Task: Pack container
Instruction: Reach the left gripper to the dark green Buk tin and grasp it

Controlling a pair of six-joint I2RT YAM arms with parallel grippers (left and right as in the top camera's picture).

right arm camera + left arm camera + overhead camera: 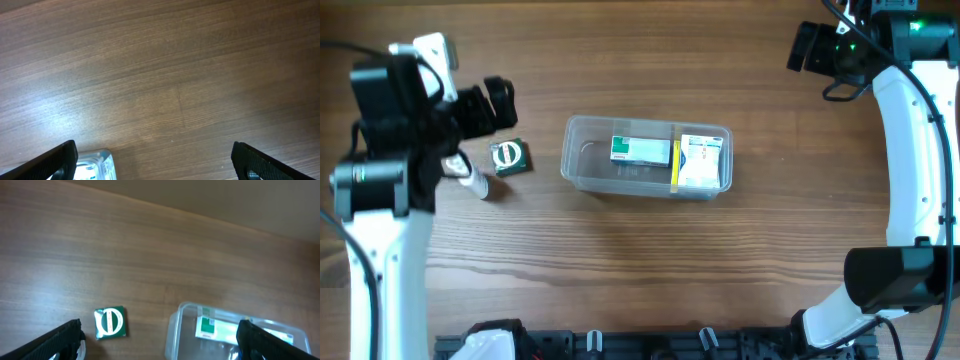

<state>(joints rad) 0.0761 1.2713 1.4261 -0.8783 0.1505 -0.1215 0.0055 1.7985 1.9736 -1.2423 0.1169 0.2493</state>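
The clear plastic container (582,160) sits mid-table and holds a green-and-white box (640,151) and a white box with a yellow edge (699,162). A small green packet with a white ring (508,157) lies on the table left of it. A white object (472,178) lies by the left arm. My left gripper (492,105) is open and empty, above and left of the packet. In the left wrist view the packet (110,323) lies between the fingers and the container (175,330) is at the right. My right gripper (808,47) is open and empty at the far right. A container corner (100,162) shows in the right wrist view.
Bare wooden table surrounds the container. The arm bases and a black rail (640,345) line the near edge. The right arm's white link (915,140) runs down the right side.
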